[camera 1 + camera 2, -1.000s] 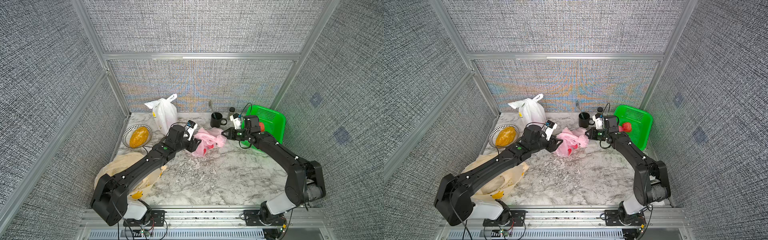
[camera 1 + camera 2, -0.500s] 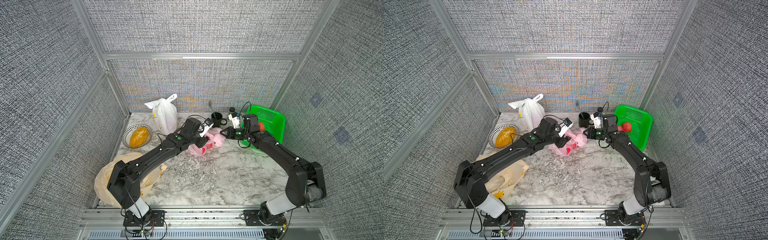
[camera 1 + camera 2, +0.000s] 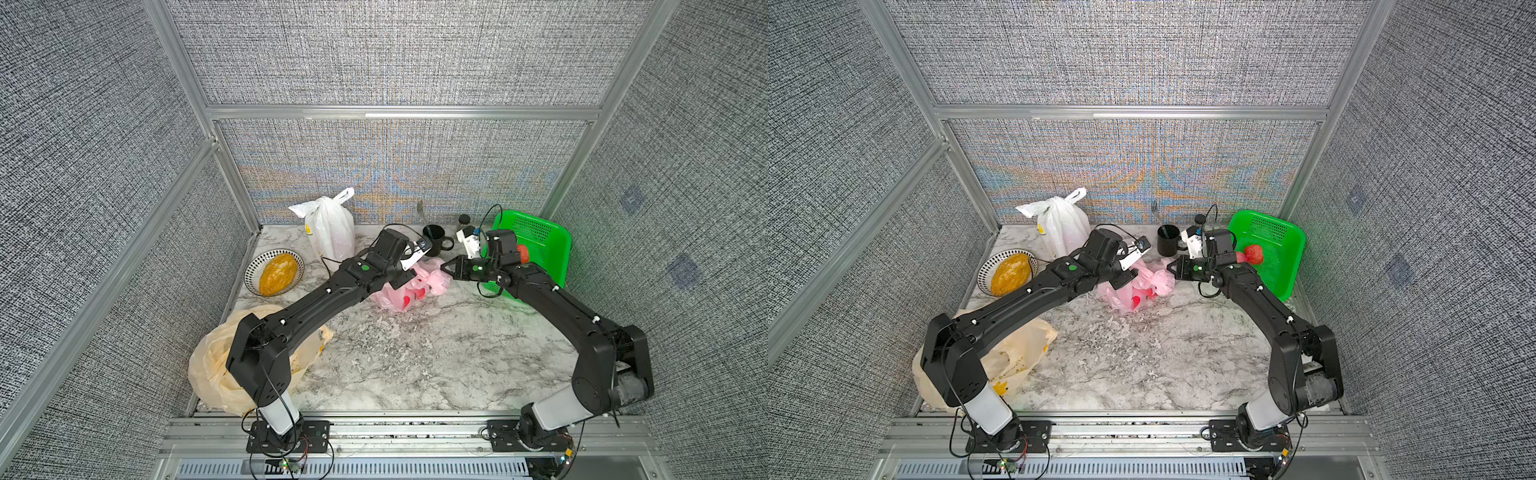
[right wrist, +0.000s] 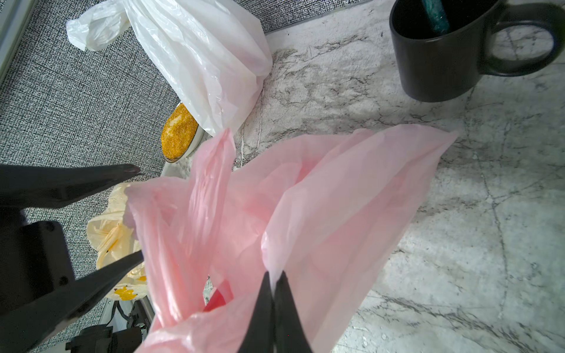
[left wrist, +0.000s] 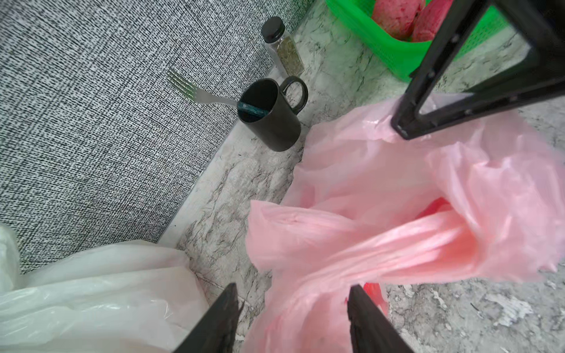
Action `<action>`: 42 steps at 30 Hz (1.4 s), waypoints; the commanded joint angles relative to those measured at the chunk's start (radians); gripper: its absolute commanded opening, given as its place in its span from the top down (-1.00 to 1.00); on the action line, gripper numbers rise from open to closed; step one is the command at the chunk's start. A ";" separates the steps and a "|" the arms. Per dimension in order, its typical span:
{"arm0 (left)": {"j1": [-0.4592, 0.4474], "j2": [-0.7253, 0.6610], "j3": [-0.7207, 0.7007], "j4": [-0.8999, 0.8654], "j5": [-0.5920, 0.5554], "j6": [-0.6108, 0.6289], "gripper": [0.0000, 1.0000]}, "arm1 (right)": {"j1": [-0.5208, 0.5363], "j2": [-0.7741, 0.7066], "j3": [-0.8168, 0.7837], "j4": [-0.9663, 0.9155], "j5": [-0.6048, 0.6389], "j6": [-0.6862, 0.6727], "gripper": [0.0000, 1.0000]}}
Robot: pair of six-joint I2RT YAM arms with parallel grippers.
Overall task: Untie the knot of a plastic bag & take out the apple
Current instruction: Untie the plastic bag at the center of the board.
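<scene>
Reaching forward since a second before, left gripper (image 5: 292,287) hung spread astride a bag (image 3: 434,279) handle at mid-frame (knot apparently undone). Red inside looked like the apple (image 4: 218,298). Beyond, right gripper (image 4: 275,276) pinched the bag's rim, holding it open.

The left arm (image 3: 328,303) and right arm (image 3: 557,299) have matte black links on pale grey base segments (image 3: 278,409), with small white cable clips (image 3: 282,322). A green dot (image 3: 365,267) sits behind the left end effector (image 5: 292,290).
</scene>
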 commanded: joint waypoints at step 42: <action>0.174 -0.297 -0.428 0.677 0.435 -0.709 1.00 | -0.073 -0.210 -0.016 0.076 0.057 -0.107 -0.55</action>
